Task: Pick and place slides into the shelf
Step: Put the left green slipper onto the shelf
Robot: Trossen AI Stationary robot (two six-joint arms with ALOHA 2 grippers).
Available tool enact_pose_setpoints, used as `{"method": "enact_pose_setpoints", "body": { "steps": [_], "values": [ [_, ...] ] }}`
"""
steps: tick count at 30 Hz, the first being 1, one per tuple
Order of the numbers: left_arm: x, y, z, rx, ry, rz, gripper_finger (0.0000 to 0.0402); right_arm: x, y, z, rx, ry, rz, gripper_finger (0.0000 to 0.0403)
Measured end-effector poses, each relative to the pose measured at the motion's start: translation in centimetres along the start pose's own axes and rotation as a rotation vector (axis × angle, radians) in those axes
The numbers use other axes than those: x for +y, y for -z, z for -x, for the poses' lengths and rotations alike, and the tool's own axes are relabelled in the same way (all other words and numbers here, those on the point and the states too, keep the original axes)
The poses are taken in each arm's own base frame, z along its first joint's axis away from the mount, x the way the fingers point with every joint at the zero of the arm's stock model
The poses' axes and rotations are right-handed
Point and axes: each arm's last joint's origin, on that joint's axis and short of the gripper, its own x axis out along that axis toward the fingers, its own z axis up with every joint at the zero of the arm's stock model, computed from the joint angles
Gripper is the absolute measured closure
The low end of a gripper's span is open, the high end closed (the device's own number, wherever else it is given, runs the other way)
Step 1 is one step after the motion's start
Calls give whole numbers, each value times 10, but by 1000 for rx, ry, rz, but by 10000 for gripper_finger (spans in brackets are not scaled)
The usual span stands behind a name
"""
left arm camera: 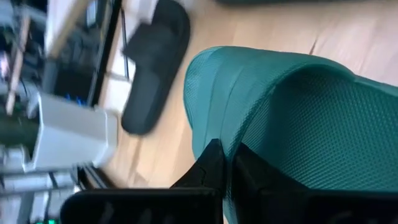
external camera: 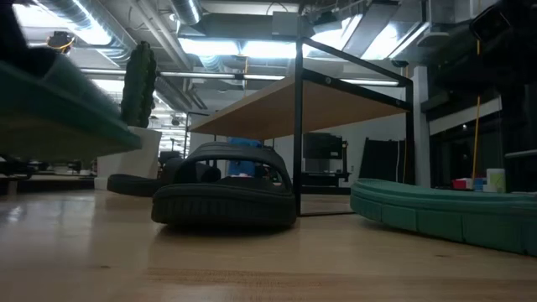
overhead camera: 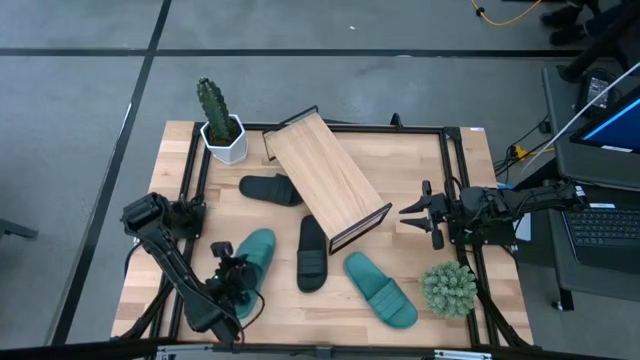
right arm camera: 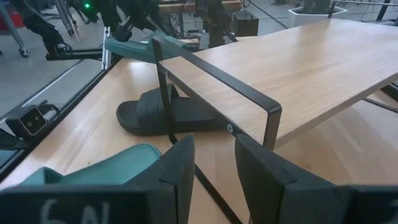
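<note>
With its two dark fingers clenched on the edge of a teal-green slide point(overhead camera: 252, 252), the left end effector point(overhead camera: 232, 276) sits at the desk's point(overhead camera: 420, 170) near-left part. A black slide point(overhead camera: 312, 253) lies just beside that sandal, its heel end at the low corner of the shelf point(overhead camera: 325, 176), which stands askew at mid-desk. Another black slide point(overhead camera: 271, 188) lies beside the shelf's far-left side; the second teal-green slide point(overhead camera: 380, 288) lies near-right. Fingers parted and empty, the right end effector point(overhead camera: 418, 213) hovers beside the shelf's right end. A potted cactus point(overhead camera: 218, 122) and a green plant point(overhead camera: 447, 288) occupy opposite corners.
</note>
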Motion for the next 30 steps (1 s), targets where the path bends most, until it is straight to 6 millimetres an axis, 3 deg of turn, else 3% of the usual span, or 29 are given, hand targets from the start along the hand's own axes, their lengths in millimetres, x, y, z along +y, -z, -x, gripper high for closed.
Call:
{"method": "enact_pose_setpoints", "body": {
  "steps": [3, 7, 18, 23, 30],
  "values": [
    [4, -8, 2, -45, 1, -32, 399, 0, -1, 0, -11, -1, -4, 286],
    [24, -20, 7, -137, -4, -40, 399, 0, -3, 0, -36, -4, -6, 286],
    [105, -45, 17, -358, -89, -117, 399, 0, -4, 0, -44, -5, -4, 286],
    [129, -55, 7, -332, -174, -250, 399, 0, -4, 0, -45, -5, -4, 286],
    [152, -79, -26, -224, -332, -358, 399, 1, -6, 0, -58, -6, -1, 286]
  ]
}}
